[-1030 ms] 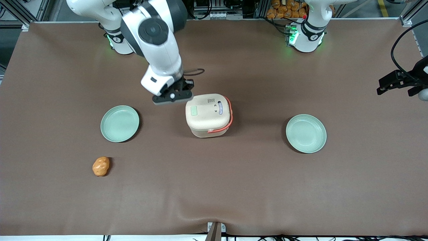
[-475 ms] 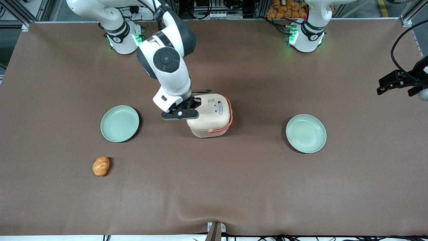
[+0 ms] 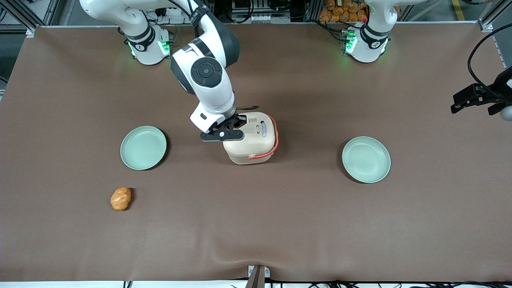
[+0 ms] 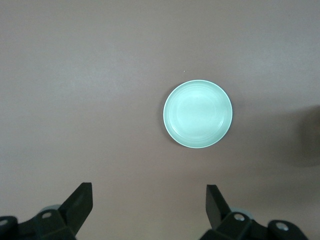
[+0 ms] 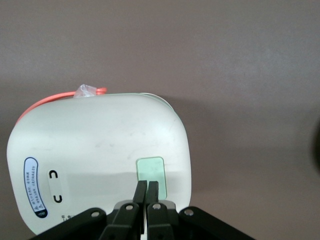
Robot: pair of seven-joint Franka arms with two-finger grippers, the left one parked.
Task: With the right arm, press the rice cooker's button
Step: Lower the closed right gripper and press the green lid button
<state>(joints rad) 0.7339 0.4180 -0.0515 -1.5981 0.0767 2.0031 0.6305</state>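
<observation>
The cream rice cooker (image 3: 256, 140) with its orange-red handle (image 3: 266, 153) stands mid-table, lid closed. The right arm (image 3: 208, 80) reaches down over it. Its black gripper (image 3: 229, 129) is over the cooker's top at the edge toward the working arm's end. In the right wrist view the cooker (image 5: 95, 150) shows its pale green button (image 5: 150, 169). The gripper (image 5: 147, 186) is shut, fingertips together on the button's nearer edge. I cannot tell whether they press it.
Two round pale green plates lie on the brown table, one toward the working arm's end (image 3: 143, 147) and one toward the parked arm's end (image 3: 366, 159), also in the left wrist view (image 4: 198, 114). An orange lump (image 3: 120, 199) lies nearer the front camera.
The right arm has swung toward the cooker and come down. The gripper moved from beside the cooker to over its top, covering the green button in the front view.
</observation>
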